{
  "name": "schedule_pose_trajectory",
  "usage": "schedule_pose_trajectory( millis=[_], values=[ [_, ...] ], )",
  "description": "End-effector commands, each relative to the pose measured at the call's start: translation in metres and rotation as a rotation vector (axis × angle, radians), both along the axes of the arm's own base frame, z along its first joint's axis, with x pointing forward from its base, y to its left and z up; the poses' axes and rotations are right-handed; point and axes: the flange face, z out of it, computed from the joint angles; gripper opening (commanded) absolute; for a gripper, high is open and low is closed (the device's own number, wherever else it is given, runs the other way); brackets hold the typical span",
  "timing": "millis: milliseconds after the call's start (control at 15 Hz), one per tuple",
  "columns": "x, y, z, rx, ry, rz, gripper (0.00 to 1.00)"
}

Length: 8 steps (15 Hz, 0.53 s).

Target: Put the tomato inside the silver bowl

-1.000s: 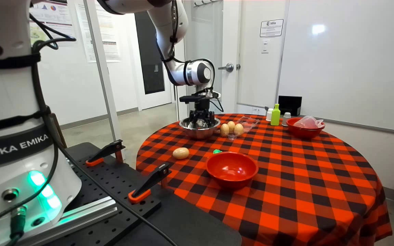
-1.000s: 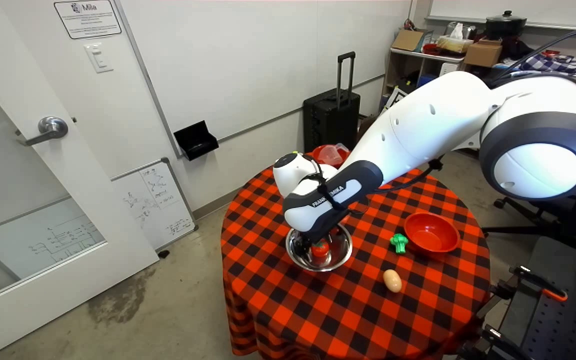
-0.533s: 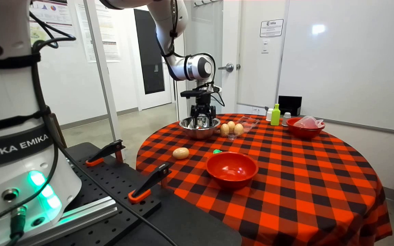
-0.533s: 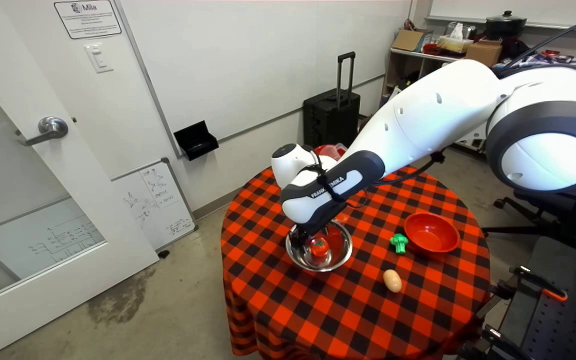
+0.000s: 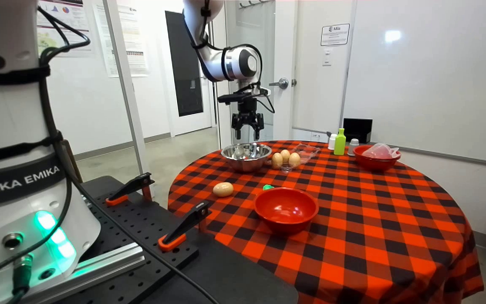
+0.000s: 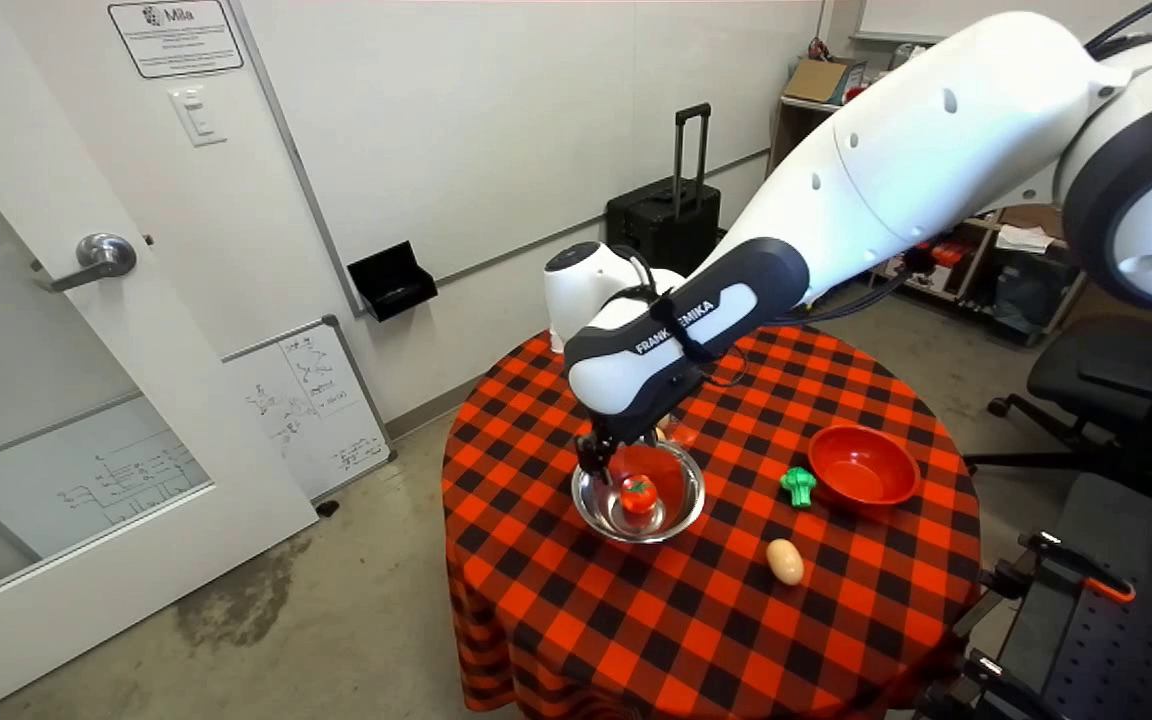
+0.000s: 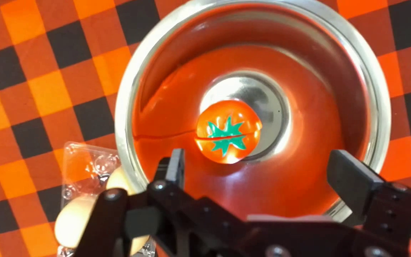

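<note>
The red tomato (image 7: 223, 151) with a green leaf mark rests on the bottom of the silver bowl (image 7: 125, 107). In an exterior view the tomato (image 6: 638, 496) also shows inside the bowl (image 6: 693, 508). In an exterior view the bowl (image 5: 246, 165) stands near the table's far left edge, and its wall hides the tomato. My gripper (image 5: 247, 137) is open and empty, pointing down above the bowl and apart from it. In the wrist view the gripper (image 7: 257, 159) has its fingers wide apart, with nothing between them.
Eggs (image 5: 285, 158) in a clear carton stand right beside the silver bowl. A loose egg (image 5: 223, 189), a green broccoli piece (image 6: 797, 486) and a glossy red bowl (image 5: 286, 211) are nearer the robot base. A green bottle (image 5: 339, 142) and a red dish (image 5: 376, 164) stand further back.
My gripper has risen out of the silver bowl to above its rim, and it looks open. The tomato stays in the bowl. The bowl has not moved.
</note>
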Motion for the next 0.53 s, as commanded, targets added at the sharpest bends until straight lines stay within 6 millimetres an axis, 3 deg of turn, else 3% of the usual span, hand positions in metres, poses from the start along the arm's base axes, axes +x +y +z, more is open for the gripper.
schedule_pose_trajectory(
  millis=[0, 133, 200, 467],
  values=[
    [-0.028, -0.001, 0.028, -0.006, 0.01, 0.015, 1.0],
    [-0.038, -0.004, 0.035, -0.001, 0.024, 0.013, 1.0],
    [-0.02, -0.001, 0.022, 0.002, 0.016, 0.003, 1.0],
    [-0.032, -0.003, 0.03, 0.002, 0.028, 0.002, 1.0]
  ],
)
